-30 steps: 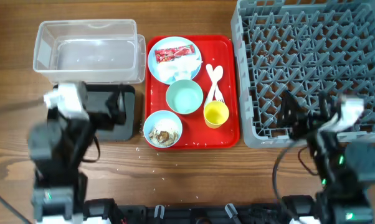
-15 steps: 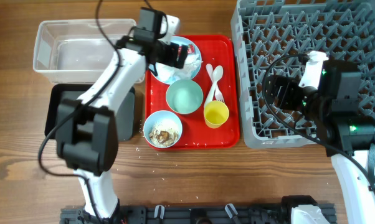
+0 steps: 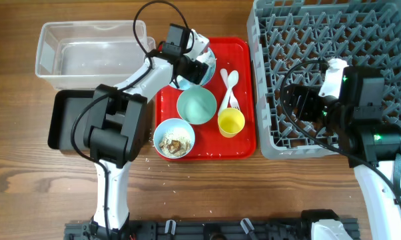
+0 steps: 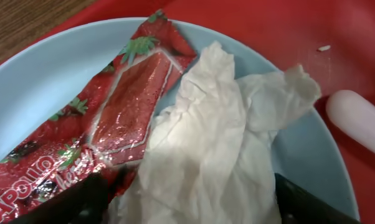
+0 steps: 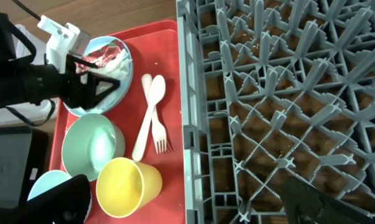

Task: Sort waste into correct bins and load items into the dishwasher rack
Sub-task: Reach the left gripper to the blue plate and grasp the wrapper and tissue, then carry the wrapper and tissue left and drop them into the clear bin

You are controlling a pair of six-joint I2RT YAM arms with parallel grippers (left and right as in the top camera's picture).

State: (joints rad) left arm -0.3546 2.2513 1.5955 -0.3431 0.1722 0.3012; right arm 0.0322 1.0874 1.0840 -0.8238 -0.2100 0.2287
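Note:
A light blue plate [image 4: 50,81] on the red serving tray holds a red snack wrapper [image 4: 125,106] and a crumpled white napkin [image 4: 212,137]. My left gripper [image 4: 187,208] is open just above the plate [image 3: 210,65], one finger on each side of the napkin. In the overhead view the left gripper [image 3: 198,67] hides most of the plate. My right gripper [image 5: 190,202] is open and empty above the left edge of the grey dishwasher rack [image 3: 334,40], near the yellow cup [image 5: 122,186]. The overhead view shows the right gripper [image 3: 295,100] over the rack.
The red tray [image 3: 244,143] also holds a pale green bowl [image 3: 197,105], a blue bowl with food scraps [image 3: 174,138], the yellow cup [image 3: 231,122], and a white fork [image 5: 159,118] and spoon [image 5: 142,127]. A clear box [image 3: 94,57] and black tray [image 3: 67,120] stand left.
Both arms reached down from the table's front. The left arm reached over the plate and came down close to the napkin. The right arm now holds still over the rack.

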